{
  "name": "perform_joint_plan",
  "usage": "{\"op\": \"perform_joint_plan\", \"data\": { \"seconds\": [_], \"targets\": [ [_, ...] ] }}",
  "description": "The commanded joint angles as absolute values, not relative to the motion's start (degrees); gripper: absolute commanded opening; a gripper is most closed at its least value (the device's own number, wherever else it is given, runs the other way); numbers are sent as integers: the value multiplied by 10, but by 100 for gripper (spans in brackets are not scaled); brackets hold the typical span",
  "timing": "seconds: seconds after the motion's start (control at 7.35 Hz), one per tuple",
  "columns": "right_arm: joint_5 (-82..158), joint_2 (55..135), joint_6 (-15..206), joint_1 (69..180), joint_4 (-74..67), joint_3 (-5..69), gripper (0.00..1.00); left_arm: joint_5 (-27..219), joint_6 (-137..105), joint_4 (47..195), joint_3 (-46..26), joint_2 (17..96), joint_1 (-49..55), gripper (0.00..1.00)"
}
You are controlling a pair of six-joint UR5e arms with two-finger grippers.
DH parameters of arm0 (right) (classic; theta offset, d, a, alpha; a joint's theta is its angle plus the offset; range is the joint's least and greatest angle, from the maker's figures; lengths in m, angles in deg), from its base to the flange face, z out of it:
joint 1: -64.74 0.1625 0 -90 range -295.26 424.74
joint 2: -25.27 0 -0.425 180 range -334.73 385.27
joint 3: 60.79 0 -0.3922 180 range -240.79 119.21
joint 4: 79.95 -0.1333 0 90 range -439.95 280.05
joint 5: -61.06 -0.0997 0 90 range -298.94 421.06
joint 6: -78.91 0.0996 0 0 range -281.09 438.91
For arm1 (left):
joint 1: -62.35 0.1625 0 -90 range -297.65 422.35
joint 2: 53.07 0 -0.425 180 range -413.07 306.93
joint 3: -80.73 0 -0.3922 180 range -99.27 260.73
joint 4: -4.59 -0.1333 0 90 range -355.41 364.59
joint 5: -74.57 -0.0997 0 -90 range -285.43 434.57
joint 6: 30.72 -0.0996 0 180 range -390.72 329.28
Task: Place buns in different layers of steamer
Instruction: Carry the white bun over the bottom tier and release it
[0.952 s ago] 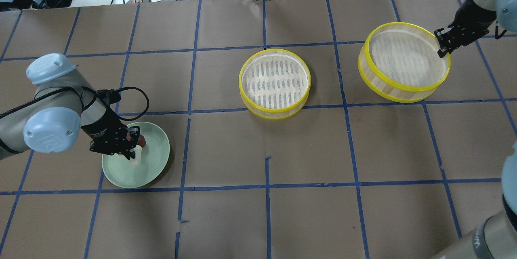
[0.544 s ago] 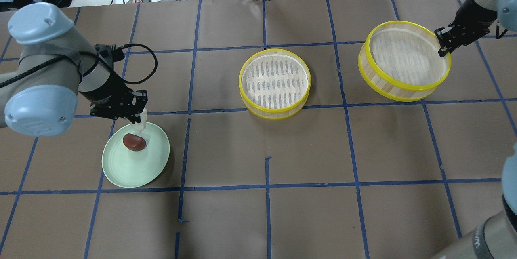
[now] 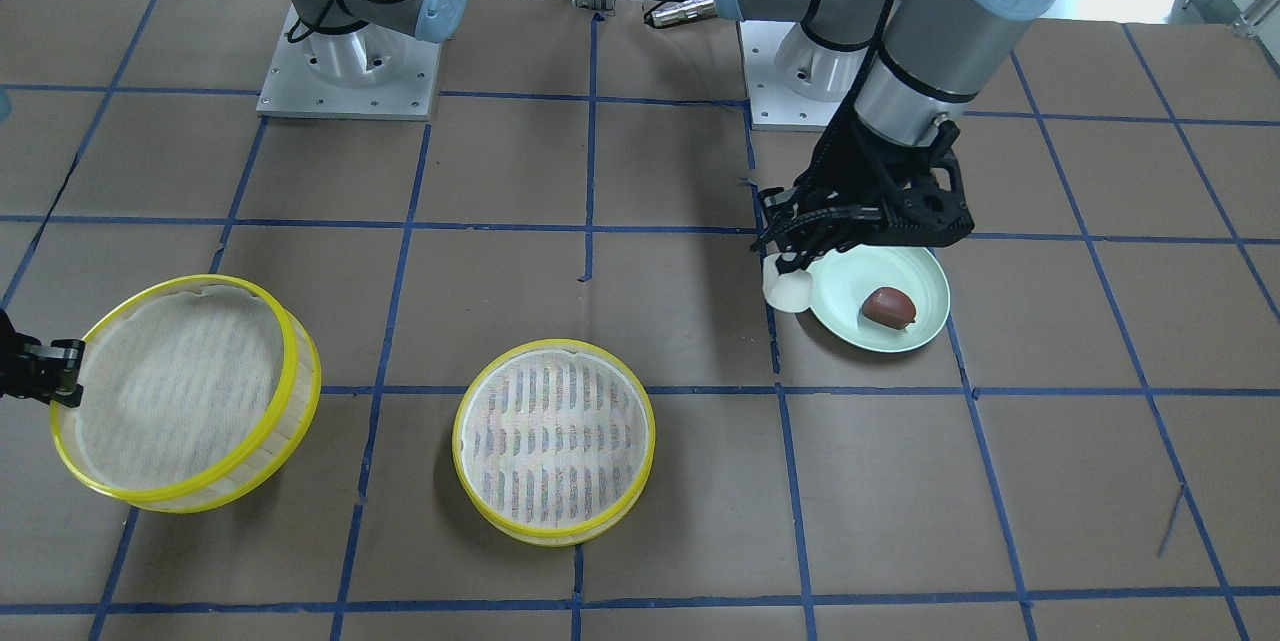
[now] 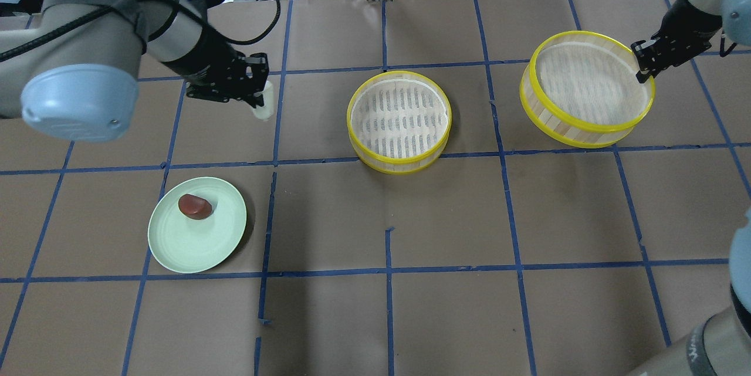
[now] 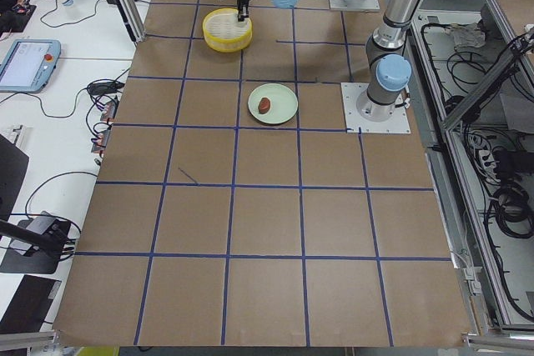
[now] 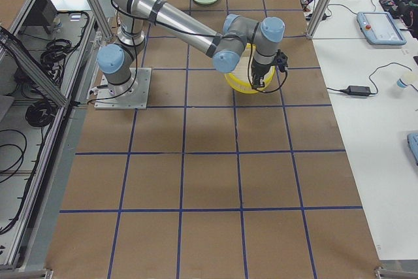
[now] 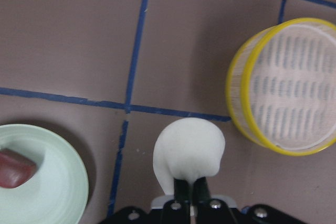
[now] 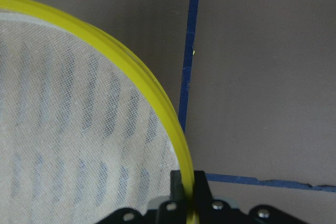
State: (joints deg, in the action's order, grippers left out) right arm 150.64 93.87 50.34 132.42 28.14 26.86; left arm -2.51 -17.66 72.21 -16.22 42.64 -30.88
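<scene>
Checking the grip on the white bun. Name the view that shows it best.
Left wrist-mounted view: the white bun sits large and central, pinched by the left end effector. Overhead and front-facing show it small at that end effector; side views, a speck at best; right wrist, not at all.

White bun aloft, brown plated; centre tray flat, side tray seemingly tilted

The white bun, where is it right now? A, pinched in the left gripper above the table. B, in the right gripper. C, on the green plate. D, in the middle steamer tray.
A: the left gripper pinches the white bun over bare table; the plate holds only the brown bun, and the right gripper clamps a steamer tray rim.
</scene>
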Motion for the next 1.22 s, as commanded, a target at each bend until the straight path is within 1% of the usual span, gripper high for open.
{"op": "perform_joint_plan", "data": {
  "seconds": [0.0,0.27,0.54,0.82,0.95,1.09],
  "targets": [
    [1504,938,503,1324,281,269,7,-17,-70,605,-139,515,-397,7],
    [1505,938,504,1324,281,270,7,-22,-37,576,-137,574,-435,7],
    [1505,938,505,1324,281,273,7,-21,-36,531,-135,607,-443,7],
    [1504,939,505,1324,281,274,7,-22,-36,510,-118,645,-443,9],
    [1503,939,508,1324,281,274,7,-22,-37,510,-110,649,-444,32],
    [1503,939,508,1324,281,274,7,-23,-31,509,-109,649,-445,99]
  ]
}}
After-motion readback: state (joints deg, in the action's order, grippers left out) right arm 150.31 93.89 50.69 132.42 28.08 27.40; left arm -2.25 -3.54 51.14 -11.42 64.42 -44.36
